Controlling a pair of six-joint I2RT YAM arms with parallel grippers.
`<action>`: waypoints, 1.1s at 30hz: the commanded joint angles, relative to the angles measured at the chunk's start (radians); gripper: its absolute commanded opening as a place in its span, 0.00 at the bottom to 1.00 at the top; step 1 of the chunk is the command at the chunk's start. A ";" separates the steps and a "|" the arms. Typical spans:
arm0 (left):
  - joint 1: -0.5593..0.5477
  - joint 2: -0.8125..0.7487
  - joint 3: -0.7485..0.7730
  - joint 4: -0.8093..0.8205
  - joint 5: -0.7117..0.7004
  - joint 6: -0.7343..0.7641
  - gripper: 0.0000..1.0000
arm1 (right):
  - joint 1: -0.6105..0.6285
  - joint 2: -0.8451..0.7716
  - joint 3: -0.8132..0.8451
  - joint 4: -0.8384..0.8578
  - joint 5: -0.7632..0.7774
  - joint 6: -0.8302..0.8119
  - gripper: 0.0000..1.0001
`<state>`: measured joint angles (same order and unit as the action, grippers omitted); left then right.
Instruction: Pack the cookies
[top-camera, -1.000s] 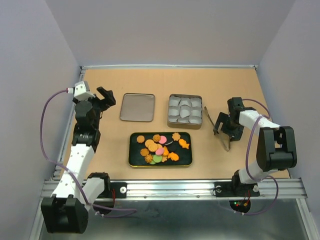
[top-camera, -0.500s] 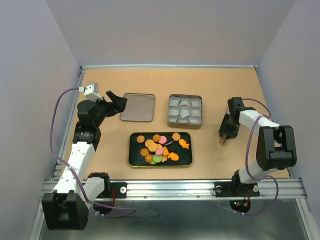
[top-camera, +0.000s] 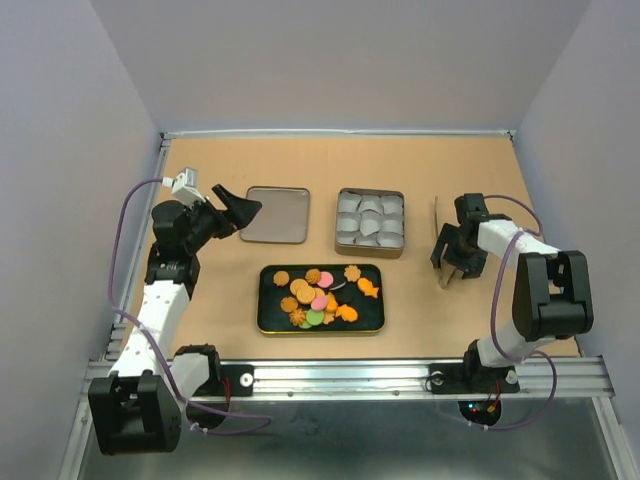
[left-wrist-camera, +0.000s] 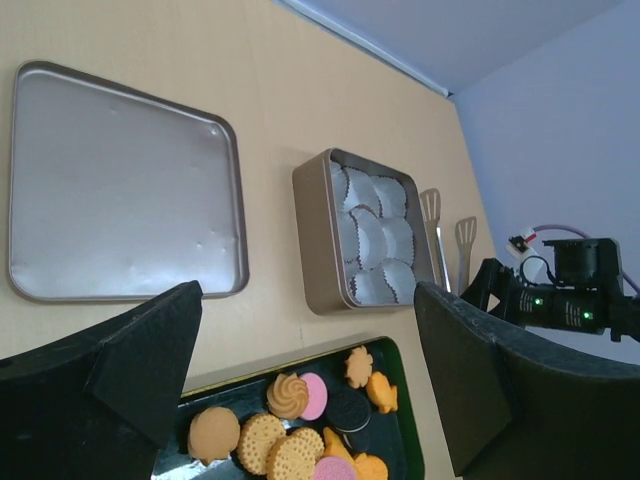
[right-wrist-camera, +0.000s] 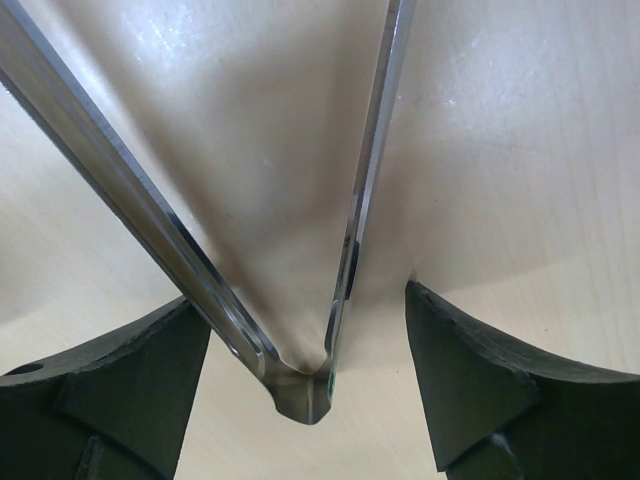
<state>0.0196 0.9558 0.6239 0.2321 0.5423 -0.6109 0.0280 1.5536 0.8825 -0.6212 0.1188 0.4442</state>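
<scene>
Tan table (top-camera: 300, 165), tongs (right-wrist-camera: 372, 150) tips cut off, cookies (left-wrist-camera: 287, 396) partly hidden

No legible text, labels, numbers on anything

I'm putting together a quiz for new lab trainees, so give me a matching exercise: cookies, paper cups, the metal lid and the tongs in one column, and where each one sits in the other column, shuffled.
Things
1. cookies
2. white paper cups
3. flat metal lid
4. tongs

Places
A. between the open fingers of the right gripper
B. inside the gold tin
C. flat on the table, left of the tin in the top view
D. on the black tray

Pairs: 1-D, 2-B, 3-C, 4-A
</scene>
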 joint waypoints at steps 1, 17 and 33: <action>-0.004 -0.005 0.077 -0.031 0.039 0.049 0.99 | 0.003 0.025 0.047 0.035 0.042 -0.007 0.82; -0.017 0.029 0.138 -0.166 0.027 0.092 0.99 | 0.003 0.117 0.111 0.135 -0.051 -0.047 0.82; -0.052 0.067 0.220 -0.333 -0.128 0.128 0.99 | 0.012 -0.010 0.169 0.037 -0.056 -0.047 0.26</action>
<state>-0.0227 1.0012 0.7506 -0.0391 0.5079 -0.5285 0.0280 1.6226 0.9611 -0.5304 0.0517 0.3882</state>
